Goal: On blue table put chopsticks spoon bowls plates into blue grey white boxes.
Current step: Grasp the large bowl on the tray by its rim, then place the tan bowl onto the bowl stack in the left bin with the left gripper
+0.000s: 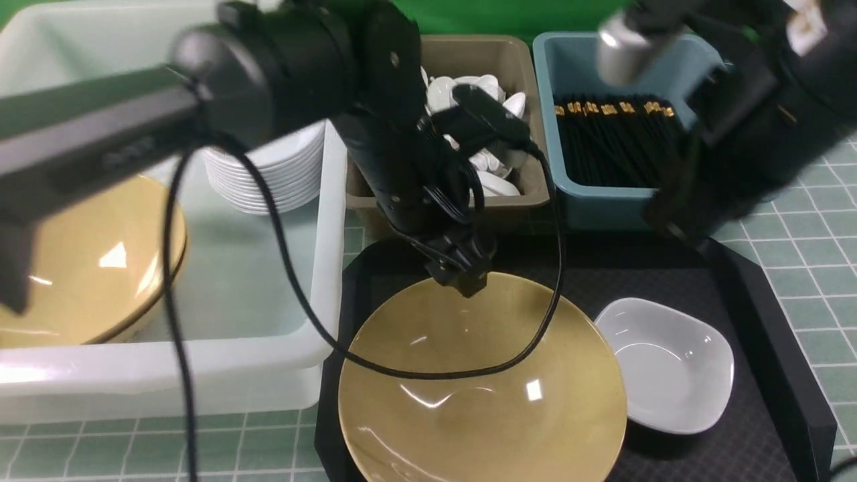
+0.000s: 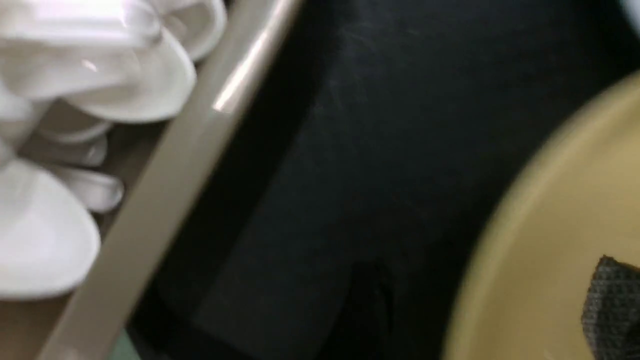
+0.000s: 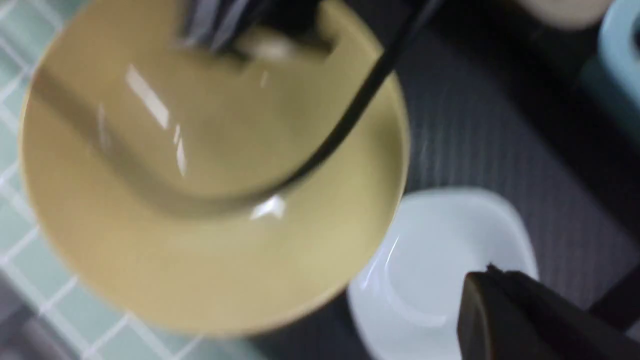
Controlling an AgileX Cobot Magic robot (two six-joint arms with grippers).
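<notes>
Surface: pale green gridded tabletop (image 1: 823, 268), with a flat black tray (image 1: 770, 321) lying on it.
Hard to see: your left arm (image 1: 395, 134) covers part of the grey-brown plastic box (image 1: 469, 57) behind the tray. Its black cable (image 1: 288, 268) loops across the tan glazed bowl (image 1: 482, 388). Both wrist views are smeared, and the right arm is a blur in the front view.
Cut off: the tray's near edge and the bowl's near rim run out of frame.
Bowl: on the tray, mouth up; round, so no long axis.
Dish: white rounded-square dish (image 1: 669, 365) on the tray, mouth up, with the bowl's rim overlapping its edge.
Chopsticks: black chopsticks (image 1: 609, 144) in the blue plastic box (image 1: 576, 67) behind the tray. Their long axes run away from the tray, gold-banded ends farthest.
Spoons: white ceramic spoons (image 1: 495, 181) jumbled in the grey-brown box; you cannot tell their directions.
White plastic box (image 1: 268, 294): left of the tray, holding a second tan bowl (image 1: 87, 268) and a stack of white plates (image 1: 268, 174).
Left pincer (image 1: 469, 281): over the bowl's far rim; wide open, empty.
Right pincer (image 3: 492, 300): nearly closed, any hold unclear, above the dish.
</notes>
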